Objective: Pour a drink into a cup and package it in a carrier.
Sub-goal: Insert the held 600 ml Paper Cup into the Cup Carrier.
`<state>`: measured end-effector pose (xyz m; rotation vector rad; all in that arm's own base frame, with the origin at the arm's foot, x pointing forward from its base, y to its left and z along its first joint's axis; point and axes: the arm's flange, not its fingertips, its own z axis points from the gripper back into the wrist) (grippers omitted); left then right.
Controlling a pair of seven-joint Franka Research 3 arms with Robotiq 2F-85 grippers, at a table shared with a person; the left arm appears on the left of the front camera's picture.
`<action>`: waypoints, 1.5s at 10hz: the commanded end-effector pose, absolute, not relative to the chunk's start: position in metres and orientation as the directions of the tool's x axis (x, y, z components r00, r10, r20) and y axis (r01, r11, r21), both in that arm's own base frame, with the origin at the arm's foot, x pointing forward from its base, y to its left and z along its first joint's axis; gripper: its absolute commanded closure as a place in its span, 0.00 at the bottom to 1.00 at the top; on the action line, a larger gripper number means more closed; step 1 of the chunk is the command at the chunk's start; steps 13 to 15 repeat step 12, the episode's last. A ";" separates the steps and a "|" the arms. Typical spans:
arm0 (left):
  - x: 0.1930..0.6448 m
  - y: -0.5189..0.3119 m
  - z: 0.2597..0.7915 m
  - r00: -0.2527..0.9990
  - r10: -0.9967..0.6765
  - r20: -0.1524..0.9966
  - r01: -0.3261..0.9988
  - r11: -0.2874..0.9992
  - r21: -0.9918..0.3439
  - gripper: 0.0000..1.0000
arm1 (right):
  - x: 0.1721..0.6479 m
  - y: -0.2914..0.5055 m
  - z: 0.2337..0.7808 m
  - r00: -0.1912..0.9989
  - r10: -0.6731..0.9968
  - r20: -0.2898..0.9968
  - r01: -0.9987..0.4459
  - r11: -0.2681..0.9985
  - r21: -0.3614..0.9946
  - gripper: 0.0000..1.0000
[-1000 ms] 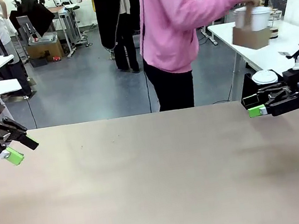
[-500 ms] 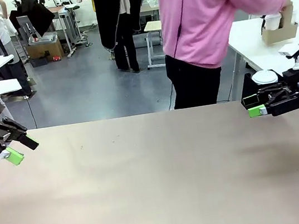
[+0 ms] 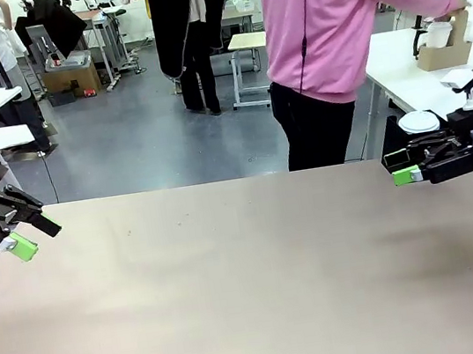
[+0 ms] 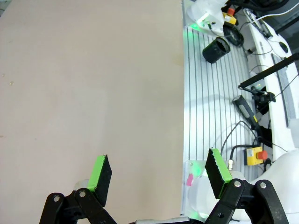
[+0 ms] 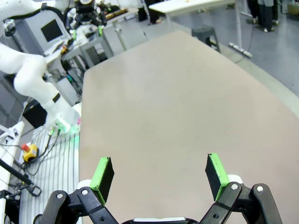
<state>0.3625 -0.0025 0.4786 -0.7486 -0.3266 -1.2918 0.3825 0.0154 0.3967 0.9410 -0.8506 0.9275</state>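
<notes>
1. The left end effector (image 3: 27,235) hangs just over the left edge of the table (image 3: 252,281), its jaws spread wide with nothing between them; the left wrist view shows its two green pads (image 4: 100,173) well apart, one over bare tabletop, the other over the metal plate beside the table.
2. The right end effector (image 3: 406,168) sits at the table's right edge, level with its far side, pointing inward along the table; its jaws are likewise wide apart and hold nothing (the right wrist view shows both green pads (image 5: 103,173) with only tabletop beyond them).
3. Beside the table's near edge in the left wrist view lies a ribbed metal base plate (image 4: 210,107) with cables and a yellow box with a red button (image 4: 254,155).
4. A person in a pink top (image 3: 328,12) stands beyond the table's far edge, towards its right corner, turned away from it and reaching to the right.
5. The person's hand (image 3: 461,8) is at the carrier (image 3: 444,50), a brown cardboard box resting on a white side table (image 3: 409,80) that stands beyond the table's far right corner.
6. The cup (image 3: 436,33), white, stands in the carrier, its top rising above the cardboard wall.
7. A white round lid-like object (image 3: 419,121) sits just behind the right end effector, off the table's right side (what it is exactly I cannot tell).
</notes>
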 end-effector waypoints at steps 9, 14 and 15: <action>0.361 -0.001 0.479 0.263 -0.745 0.613 0.947 0.076 -0.313 0.00 | 0.382 0.015 0.398 0.337 0.270 0.902 -0.923 0.284 0.259 0.00; 0.361 -0.001 0.479 0.263 -0.745 0.613 0.947 0.076 -0.313 0.00 | 0.382 0.015 0.398 0.337 0.270 0.902 -0.923 0.284 0.259 0.00; 0.361 -0.001 0.479 0.263 -0.745 0.613 0.947 0.076 -0.313 0.00 | 0.382 0.015 0.398 0.337 0.270 0.902 -0.923 0.284 0.259 0.00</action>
